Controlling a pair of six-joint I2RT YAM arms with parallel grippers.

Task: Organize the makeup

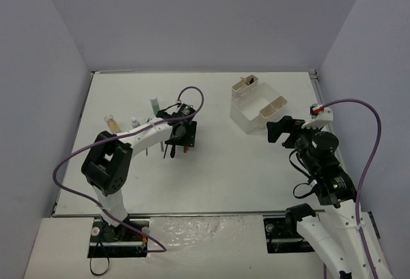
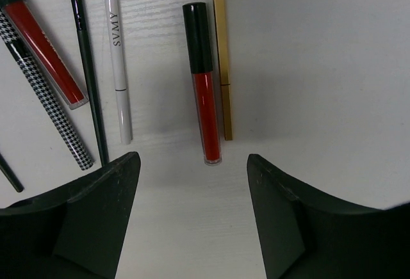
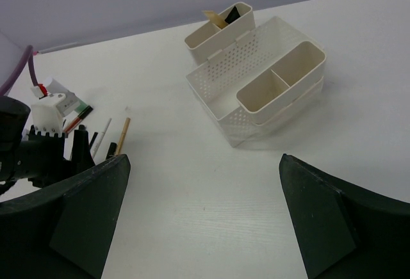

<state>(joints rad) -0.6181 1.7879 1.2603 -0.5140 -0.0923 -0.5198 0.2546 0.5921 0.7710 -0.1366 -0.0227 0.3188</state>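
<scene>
red lip gloss [image 2: 206, 100] lies beside a gold pencil [image 2: 222, 55], before the left gripper [image 2: 192, 167], partly open and empty; right gripper [image 3: 203, 164] wide open, empty.

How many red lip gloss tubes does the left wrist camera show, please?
2 red tubes: one centred beside the gold pencil, one at far left; others may be hidden.

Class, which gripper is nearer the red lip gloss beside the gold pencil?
Left. Left gripper hangs right over the lip gloss; right gripper sits far off beside the white organizer.
</scene>
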